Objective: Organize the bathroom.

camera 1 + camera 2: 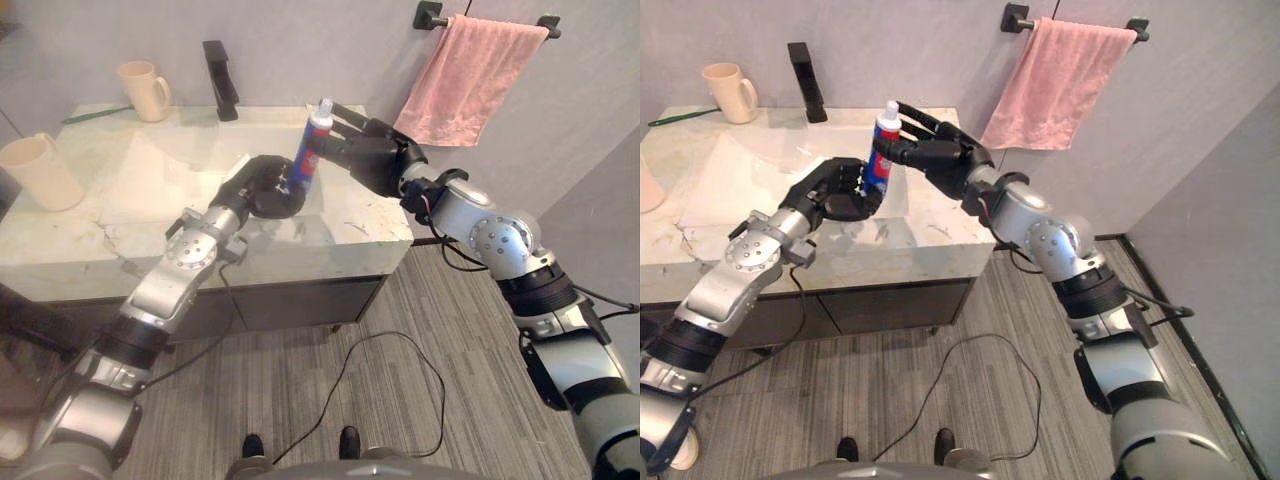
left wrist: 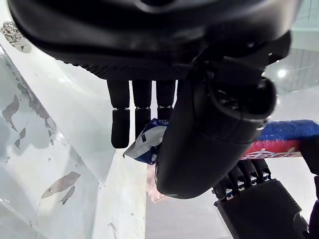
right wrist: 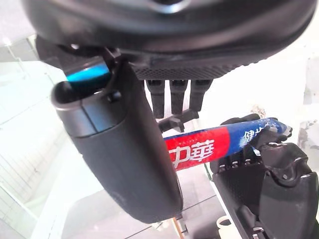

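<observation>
Standing near-upright above vanity counter (image 1: 330,235) right end: toothpaste tube (image 1: 308,150), cap up. Left hand (image 1: 262,186) gripping tube's lower end, fingers (image 1: 840,180) curling around it. Right hand (image 1: 372,152) open around upper part just below cap, thumb one side, straight fingers (image 1: 925,122) other side. Sink basin (image 1: 170,170) lying under and behind hands. Black faucet (image 1: 220,78) standing at counter's back edge, cream mug (image 1: 145,90) sitting near back-left corner, green toothbrush (image 1: 95,115) lying beside it. Another cream cup (image 1: 40,172) sitting at counter's left edge. Pink towel (image 1: 470,75) hanging on wall bar.
</observation>
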Controlling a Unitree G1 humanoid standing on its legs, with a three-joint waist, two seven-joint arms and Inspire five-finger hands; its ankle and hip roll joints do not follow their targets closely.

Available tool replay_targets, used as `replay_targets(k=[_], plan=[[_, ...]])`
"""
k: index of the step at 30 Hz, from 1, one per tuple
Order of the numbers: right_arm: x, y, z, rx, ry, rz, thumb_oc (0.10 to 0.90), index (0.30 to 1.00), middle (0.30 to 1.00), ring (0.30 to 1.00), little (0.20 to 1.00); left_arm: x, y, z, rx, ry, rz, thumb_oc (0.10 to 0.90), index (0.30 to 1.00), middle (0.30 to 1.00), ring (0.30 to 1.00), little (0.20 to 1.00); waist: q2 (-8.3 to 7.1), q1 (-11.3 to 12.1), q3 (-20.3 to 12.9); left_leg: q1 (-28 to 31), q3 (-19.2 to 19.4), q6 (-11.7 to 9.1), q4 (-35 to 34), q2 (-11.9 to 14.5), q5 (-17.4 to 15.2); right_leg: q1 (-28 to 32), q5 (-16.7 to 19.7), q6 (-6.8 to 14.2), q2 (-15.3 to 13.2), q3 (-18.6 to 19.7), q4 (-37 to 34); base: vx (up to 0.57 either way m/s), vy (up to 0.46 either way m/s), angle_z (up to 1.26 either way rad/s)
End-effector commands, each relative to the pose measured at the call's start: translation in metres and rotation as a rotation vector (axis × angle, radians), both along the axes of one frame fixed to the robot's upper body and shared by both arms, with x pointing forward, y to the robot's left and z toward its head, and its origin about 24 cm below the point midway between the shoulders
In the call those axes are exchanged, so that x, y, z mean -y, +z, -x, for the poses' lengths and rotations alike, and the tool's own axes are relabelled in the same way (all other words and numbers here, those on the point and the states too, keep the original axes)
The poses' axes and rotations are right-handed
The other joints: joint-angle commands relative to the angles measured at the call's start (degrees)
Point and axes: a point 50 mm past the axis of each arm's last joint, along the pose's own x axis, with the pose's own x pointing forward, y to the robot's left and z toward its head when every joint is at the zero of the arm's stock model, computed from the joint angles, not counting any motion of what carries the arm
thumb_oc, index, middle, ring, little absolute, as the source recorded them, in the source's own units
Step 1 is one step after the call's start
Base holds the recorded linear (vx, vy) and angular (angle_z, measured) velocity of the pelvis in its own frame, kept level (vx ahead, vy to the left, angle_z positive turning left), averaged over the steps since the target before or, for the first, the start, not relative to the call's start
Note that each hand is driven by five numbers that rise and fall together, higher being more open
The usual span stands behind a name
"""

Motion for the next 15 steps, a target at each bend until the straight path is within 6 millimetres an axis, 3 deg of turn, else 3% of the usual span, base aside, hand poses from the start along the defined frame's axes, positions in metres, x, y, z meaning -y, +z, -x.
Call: replay_targets(k=[1,2,3,15], plan=[[0.0027,0.0762,0.0048,0.298,-0.004,-0.104,0.486,0.429,0.429,0.429,0.429,0.0189,0.0621,-0.0099,0.240,-0.083,0.042,0.400,0.300,0.300,0.300,0.300,0.82,0.6,-8.3,-0.4,-0.1,0.5,2.8,1.5,-3.7,-0.3,-6.8,3.1,1.4,2.4,3.1,0.00,0.000,0.00],[0.0026,0.0762,0.0047,0.299,-0.003,-0.103,0.478,0.418,0.418,0.418,0.418,0.0190,0.0621,-0.0100,0.240,-0.083,0.043,0.400,0.300,0.300,0.300,0.300,0.82,0.6,-8.3,-0.4,-0.1,0.5,2.7,1.5,-3.7,-0.3,-6.8,3.1,1.4,2.4,3.1,0.00,0.000,0.00],[0.0027,0.0774,0.0051,0.303,-0.002,-0.099,0.403,0.305,0.305,0.305,0.305,0.0185,0.0619,-0.0100,0.241,-0.083,0.042,0.400,0.300,0.300,0.300,0.300,0.84,0.5,-8.3,-0.4,-0.1,0.5,2.7,1.5,-3.6,-0.3,-6.8,3.1,1.4,2.4,3.1,0.00,0.000,0.00],[0.0072,0.0779,0.0031,0.310,-0.022,-0.091,0.400,0.300,0.300,0.300,0.300,0.0164,0.0636,-0.0107,0.248,-0.077,0.042,0.400,0.300,0.300,0.300,0.300,1.01,0.4,-8.2,0.0,-0.1,0.5,2.3,1.5,-3.5,-0.2,-6.7,3.2,1.3,2.5,3.0,0.00,0.000,0.00]])
